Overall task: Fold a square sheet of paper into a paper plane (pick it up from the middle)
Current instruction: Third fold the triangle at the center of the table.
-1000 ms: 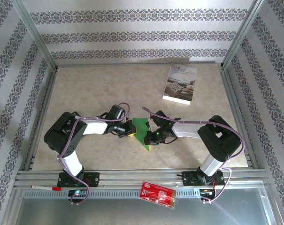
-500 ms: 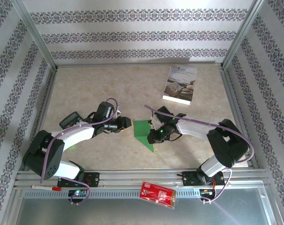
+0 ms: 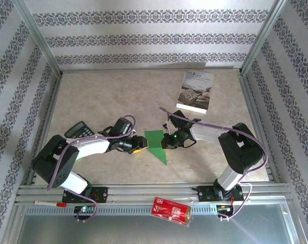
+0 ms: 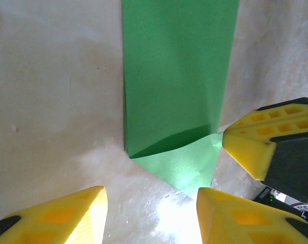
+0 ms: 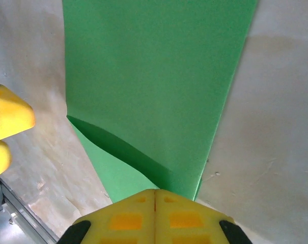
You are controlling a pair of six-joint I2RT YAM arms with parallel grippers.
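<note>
The folded green paper [image 3: 156, 143] is lying flat on the table [image 3: 108, 96], with the booklet [image 3: 195, 91] lying beyond the paper to the right. The left gripper [image 3: 140, 144] is pointing at the paper's left edge from just beside it, jaws standing partly apart. The right gripper [image 3: 167, 141] is touching the paper's right edge, jaws pressed together.

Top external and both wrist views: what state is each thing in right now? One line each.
green paper: partly folded, pointed at the near end, lying on the table.
left gripper: open, at the paper's left edge, holding nothing.
right gripper: shut, fingertips together at the paper's right edge.
booklet: closed, flat on the table, far right.
red packet: lying on the front rail.
</note>
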